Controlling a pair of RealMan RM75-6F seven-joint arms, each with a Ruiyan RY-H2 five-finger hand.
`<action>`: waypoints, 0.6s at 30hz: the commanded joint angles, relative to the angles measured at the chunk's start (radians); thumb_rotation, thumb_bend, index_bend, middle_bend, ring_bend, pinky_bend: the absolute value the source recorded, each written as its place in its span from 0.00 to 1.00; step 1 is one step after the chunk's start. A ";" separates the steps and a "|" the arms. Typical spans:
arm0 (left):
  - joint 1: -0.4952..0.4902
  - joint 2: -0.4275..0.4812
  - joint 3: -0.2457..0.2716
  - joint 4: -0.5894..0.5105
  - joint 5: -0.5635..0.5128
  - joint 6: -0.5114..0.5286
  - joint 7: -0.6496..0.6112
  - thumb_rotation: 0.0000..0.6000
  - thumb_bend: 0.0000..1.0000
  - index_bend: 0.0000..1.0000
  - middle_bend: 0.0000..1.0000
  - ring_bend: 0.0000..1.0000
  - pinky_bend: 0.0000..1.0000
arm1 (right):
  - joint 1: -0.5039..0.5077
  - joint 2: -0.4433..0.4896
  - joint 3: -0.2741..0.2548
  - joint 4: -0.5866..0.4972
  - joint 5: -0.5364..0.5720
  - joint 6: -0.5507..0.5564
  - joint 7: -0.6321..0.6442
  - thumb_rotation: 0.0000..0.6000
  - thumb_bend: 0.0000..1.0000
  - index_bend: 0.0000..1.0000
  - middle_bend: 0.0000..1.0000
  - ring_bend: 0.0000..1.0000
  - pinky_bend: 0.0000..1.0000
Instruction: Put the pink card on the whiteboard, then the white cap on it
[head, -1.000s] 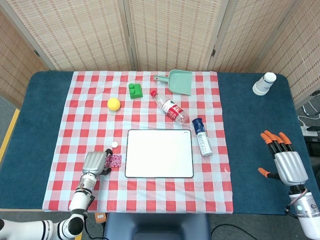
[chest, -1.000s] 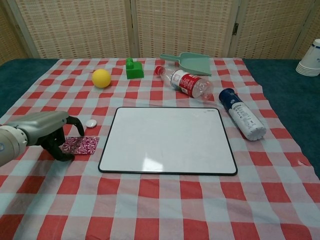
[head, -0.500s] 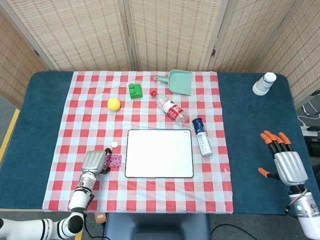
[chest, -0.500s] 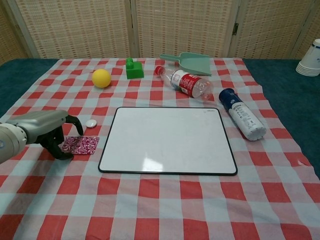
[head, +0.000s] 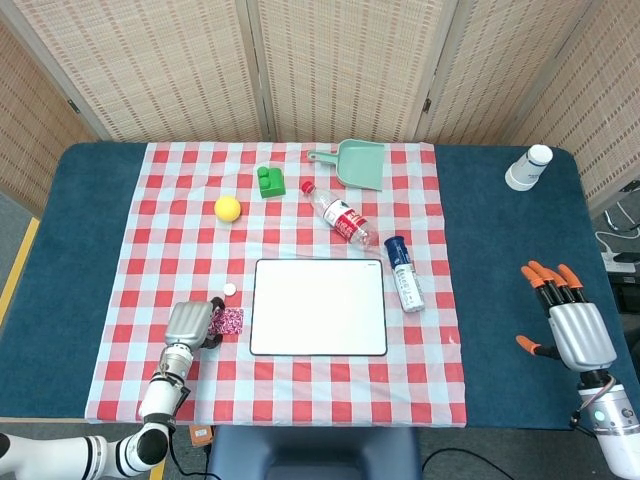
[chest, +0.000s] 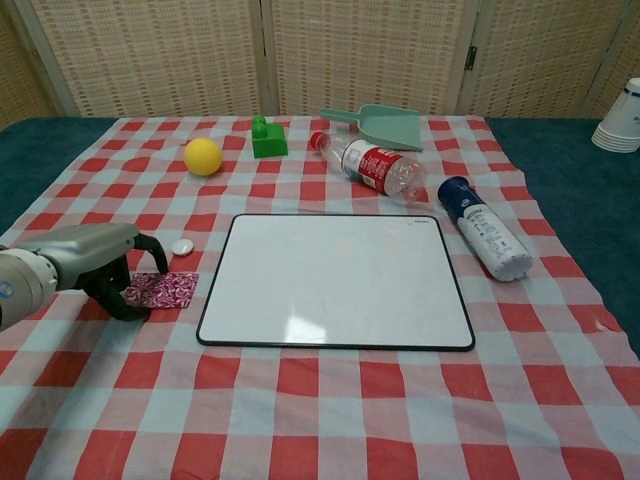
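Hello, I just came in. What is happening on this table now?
The robot's left hand is down at the pink card, which lies flat on the checked cloth just left of the whiteboard; its fingers curl at the card's left edge. The board is bare. The white cap sits on the cloth behind the card. The right hand rests open, far off.
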 joint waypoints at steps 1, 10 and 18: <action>0.000 0.000 0.000 0.000 0.005 0.004 -0.003 1.00 0.28 0.34 0.97 0.96 0.95 | 0.000 0.000 0.000 0.001 0.000 0.000 0.001 1.00 0.00 0.03 0.05 0.00 0.00; 0.001 0.010 0.002 -0.013 0.017 0.011 -0.009 1.00 0.28 0.39 0.98 0.96 0.95 | 0.001 -0.003 0.000 0.003 0.001 -0.004 -0.001 1.00 0.00 0.03 0.05 0.00 0.00; -0.017 0.020 -0.010 -0.048 0.026 0.024 0.014 1.00 0.28 0.39 0.98 0.96 0.95 | 0.001 0.000 0.000 0.001 0.001 -0.002 0.000 1.00 0.00 0.03 0.05 0.00 0.00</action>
